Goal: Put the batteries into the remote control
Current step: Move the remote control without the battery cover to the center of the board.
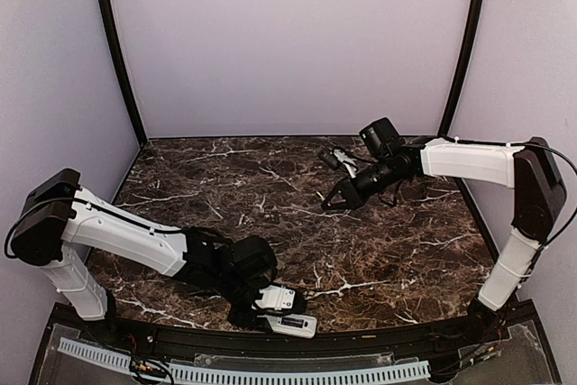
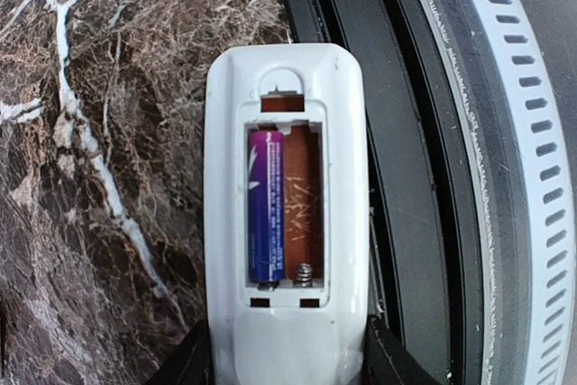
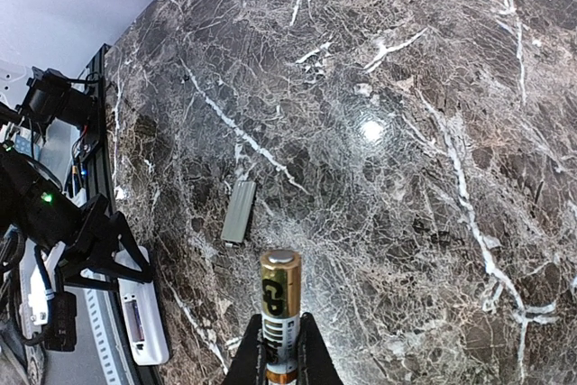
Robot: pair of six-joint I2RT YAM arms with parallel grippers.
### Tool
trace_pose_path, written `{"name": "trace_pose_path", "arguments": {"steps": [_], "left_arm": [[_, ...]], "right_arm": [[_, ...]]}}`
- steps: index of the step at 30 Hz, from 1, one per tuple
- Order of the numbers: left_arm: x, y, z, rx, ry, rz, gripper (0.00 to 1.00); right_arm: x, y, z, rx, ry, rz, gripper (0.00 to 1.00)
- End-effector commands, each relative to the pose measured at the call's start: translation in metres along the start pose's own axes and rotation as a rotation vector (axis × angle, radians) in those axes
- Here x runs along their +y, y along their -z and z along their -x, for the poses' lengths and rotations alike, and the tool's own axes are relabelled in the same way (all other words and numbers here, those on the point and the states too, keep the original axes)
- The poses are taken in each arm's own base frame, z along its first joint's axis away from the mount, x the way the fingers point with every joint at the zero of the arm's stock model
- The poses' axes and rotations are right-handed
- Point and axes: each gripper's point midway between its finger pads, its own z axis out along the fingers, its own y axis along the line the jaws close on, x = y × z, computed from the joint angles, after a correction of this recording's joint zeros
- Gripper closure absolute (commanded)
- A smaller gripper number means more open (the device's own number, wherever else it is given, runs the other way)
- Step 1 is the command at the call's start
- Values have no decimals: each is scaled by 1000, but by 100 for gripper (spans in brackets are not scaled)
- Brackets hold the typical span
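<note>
- My left claw (image 2: 288, 365) was closed on one end of the slim white plastic remote control (image 2: 287, 87), with a dark finger (image 2: 194, 362) pressed against each long side.
- The remote control lay at the near edge of the dark brown marble-patterned table (image 1: 270, 196), just left of centre and partly over the black rim (image 2: 406, 178), with its back facing up.
- The recessed compartment (image 2: 305, 205) in the back stood uncovered.
- One slim battery (image 2: 265, 205), purple in the left wrist view, lay seated in the far bay.
- The near bay was bare, with its small metal spring (image 2: 305, 270) exposed at the end nearest my claw.
- My right claw (image 3: 280, 353) hung above the far right part of the table, well apart from the remote control.
- It was clamped on a second battery (image 3: 279, 299), a gold-and-black cylinder marked GP with an orange band, whose capped end protruded beyond the fingertips.
- A small flat grey rectangular piece (image 3: 239, 212) lay flat on the table, apart from the remote control and untouched by either claw.
</note>
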Motion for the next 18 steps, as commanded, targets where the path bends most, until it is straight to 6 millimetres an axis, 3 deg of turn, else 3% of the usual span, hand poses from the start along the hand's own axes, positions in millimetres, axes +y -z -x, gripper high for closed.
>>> {"name": "trace_pose_path", "arguments": {"steps": [1, 7, 12, 15, 18], "left_arm": [[20, -2, -13, 36, 30, 117, 93], [17, -5, -12, 29, 19, 102, 64], [14, -3, -10, 17, 14, 90, 49], [14, -1, -8, 0, 23, 91, 32], [12, 2, -5, -23, 38, 90, 27]], "right_arm": [[3, 6, 8, -17, -36, 6, 100], [10, 2, -5, 19, -94, 11, 100], [20, -2, -13, 55, -116, 25, 100], [26, -3, -16, 74, -120, 30, 100], [34, -5, -21, 108, -133, 49, 100]]}}
